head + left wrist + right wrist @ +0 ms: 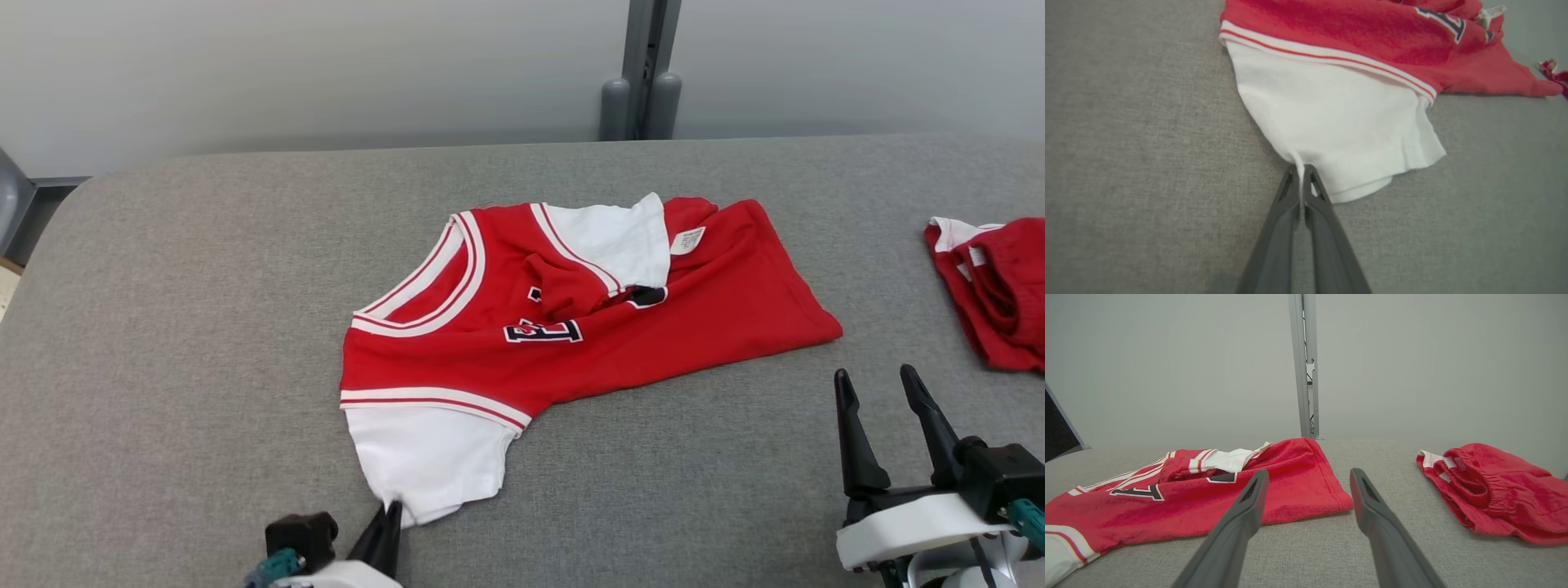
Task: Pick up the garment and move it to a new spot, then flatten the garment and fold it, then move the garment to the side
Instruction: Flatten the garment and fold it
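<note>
The garment (pixel 571 327) is a red jersey with white sleeves and dark lettering, lying rumpled in the middle of the grey table. Its near white sleeve (pixel 1339 122) points toward me. My left gripper (pixel 390 510) is shut on the hem of that sleeve; the left wrist view shows a pinch of white cloth between the closed tips of the left gripper (pixel 1301 169). My right gripper (pixel 875 385) stands open near the table's front right, just short of the jersey's red bottom corner (pixel 1327 494). Nothing lies between its fingers (pixel 1249 498).
A second red garment (pixel 992 286) with a white band lies bunched at the right edge of the grey table (pixel 204 327). A grey post (pixel 645 73) stands behind the table against a pale wall.
</note>
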Controlling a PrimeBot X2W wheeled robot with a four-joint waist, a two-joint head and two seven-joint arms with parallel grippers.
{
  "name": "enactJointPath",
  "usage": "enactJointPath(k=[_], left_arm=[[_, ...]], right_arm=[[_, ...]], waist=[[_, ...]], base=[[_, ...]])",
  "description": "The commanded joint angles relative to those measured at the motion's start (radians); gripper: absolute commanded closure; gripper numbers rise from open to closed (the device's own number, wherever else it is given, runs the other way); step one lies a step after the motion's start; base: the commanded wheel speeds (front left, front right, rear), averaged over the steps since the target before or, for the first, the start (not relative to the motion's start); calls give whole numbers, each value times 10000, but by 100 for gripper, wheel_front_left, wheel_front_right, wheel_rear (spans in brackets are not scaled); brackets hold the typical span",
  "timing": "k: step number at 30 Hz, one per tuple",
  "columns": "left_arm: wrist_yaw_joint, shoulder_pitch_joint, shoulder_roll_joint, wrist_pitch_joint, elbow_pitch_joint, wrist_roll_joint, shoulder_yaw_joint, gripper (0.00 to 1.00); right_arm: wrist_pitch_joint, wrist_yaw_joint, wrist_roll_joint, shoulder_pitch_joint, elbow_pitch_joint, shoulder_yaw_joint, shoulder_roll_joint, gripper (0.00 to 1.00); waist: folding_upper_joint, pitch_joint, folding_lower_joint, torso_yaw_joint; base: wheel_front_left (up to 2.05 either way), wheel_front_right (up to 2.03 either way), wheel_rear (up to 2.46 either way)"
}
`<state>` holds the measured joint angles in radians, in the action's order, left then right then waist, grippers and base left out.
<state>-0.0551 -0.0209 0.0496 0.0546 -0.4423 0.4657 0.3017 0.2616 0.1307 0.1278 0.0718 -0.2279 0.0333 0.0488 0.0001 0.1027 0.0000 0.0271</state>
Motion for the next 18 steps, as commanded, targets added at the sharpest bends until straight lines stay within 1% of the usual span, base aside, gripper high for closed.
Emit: enactJointPath(k=[1,5,9,14,15,18], left_arm=[[-6,-237,48,287,264,134,-138,100],[-80,-273,31,1124,1243,464,-482,100],[-278,-122,117,1538,2459,523,-834,100],[-527,236,310,1488,3864,473,-1040,100],[-527,236,310,1488,3864,473,-1040,100],[-630,427,414,1273,4327,454,-1017,100]], right_arm=[[49,1,-34,26,-143,118,42,0],[-46,1,-118,107,-633,520,43,0],[-241,1,-163,246,-1089,878,43,0],[-643,1,33,547,-1697,1154,43,0],[-643,1,33,547,-1697,1154,43,0],[-917,1,190,884,-2195,1133,42,0]], waist=[[-1,6,0,99],[-1,8,0,317],[-1,15,0,527],[-1,106,0,751],[-1,106,0,751],[-1,205,0,862]], base=[[0,0,0],[0,0,0],[0,0,0],[0,0,0],[0,0,0],[0,0,0]])
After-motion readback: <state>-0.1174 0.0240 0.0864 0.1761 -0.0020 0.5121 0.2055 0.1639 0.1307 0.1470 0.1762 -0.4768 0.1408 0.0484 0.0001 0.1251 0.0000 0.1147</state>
